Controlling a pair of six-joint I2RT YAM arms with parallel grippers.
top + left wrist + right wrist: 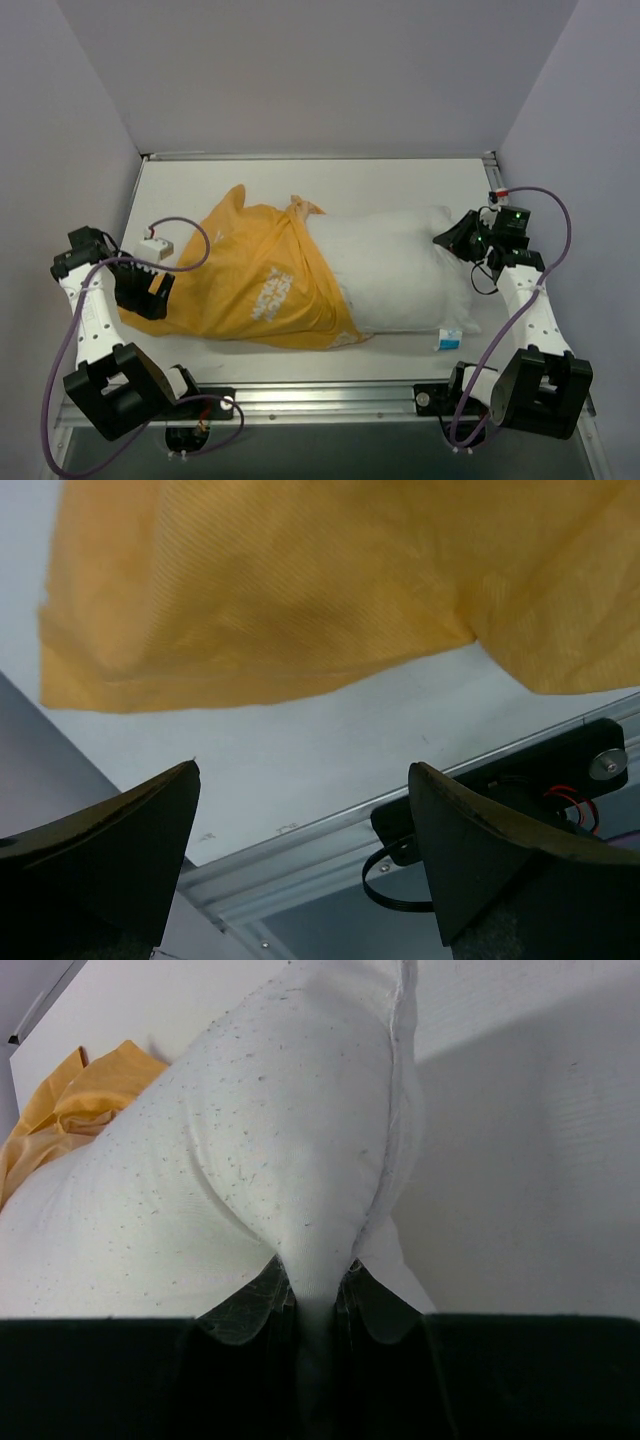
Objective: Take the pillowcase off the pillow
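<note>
The orange pillowcase (pixel 255 285) lies bunched over the left half of the white pillow (pixel 395 270), whose right half is bare, with a small blue tag (pixel 449 340) at its near right corner. My right gripper (pixel 452 240) is shut on the pillow's right end; in the right wrist view white fabric (pixel 300 1160) is pinched between the fingers (pixel 245 1310). My left gripper (pixel 140 295) is open and empty at the pillowcase's left edge; in the left wrist view the orange cloth (pixel 300 590) lies beyond the fingertips (pixel 150 820), apart from them.
The white table (pixel 330 185) is walled by grey panels at the back and both sides. A metal rail (pixel 330 395) runs along the near edge, also in the left wrist view (pixel 330 850). A small white connector block (pixel 153 245) with a purple cable sits by the left arm.
</note>
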